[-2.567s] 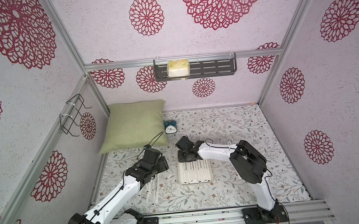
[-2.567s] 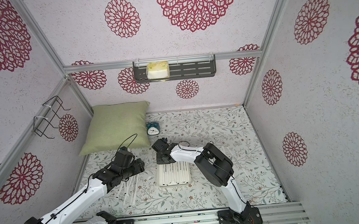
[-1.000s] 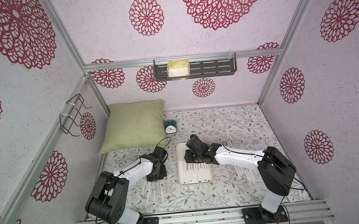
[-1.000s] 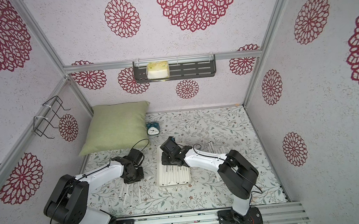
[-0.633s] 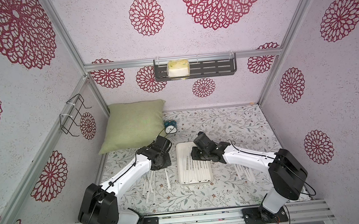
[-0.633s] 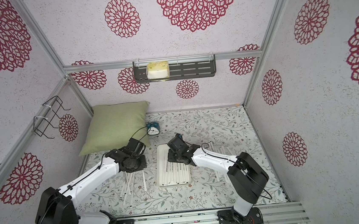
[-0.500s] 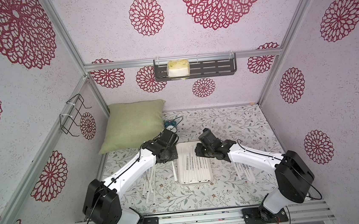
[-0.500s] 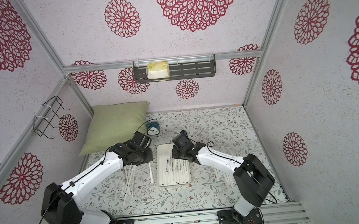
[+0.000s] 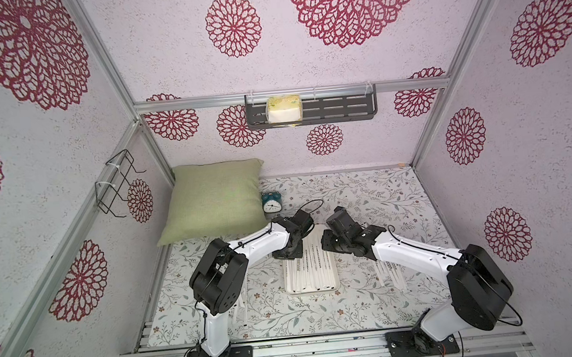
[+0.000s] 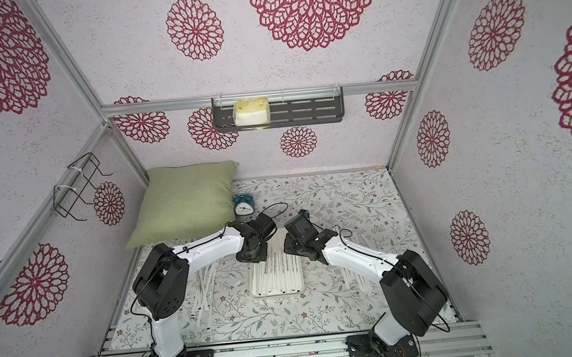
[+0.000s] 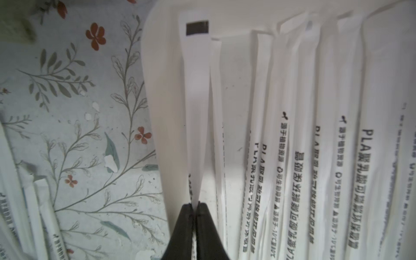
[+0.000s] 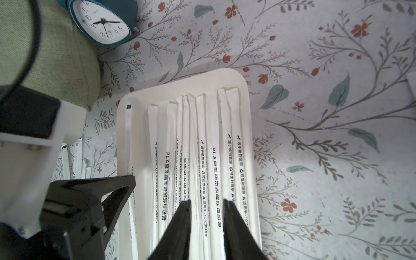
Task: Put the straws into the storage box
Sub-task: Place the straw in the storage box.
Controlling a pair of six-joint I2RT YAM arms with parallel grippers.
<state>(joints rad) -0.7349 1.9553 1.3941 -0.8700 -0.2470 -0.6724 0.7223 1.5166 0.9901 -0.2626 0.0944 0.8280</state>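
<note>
Left end effector (image 11: 195, 203) clenched on one straw (image 11: 195, 108), dark tip over the storage box (image 12: 245, 105), just inside its rim. Right end effector (image 12: 207, 202) parted, gripping nothing visible, straddling boxed straws.

Tabletop (image 9: 324, 313): open room near and right. Pillow (image 9: 215, 196) and alarm clock (image 12: 103, 22) crowd the far left corner.

Box about a dozen deep. Loose straws (image 10: 202, 289) left, more (image 9: 389, 269) right. Roughly midway, I judge. The arms are close together.

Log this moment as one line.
left claw: shut on straw over tray | right claw: open over tray's straws | loose straws: on table, both sides
</note>
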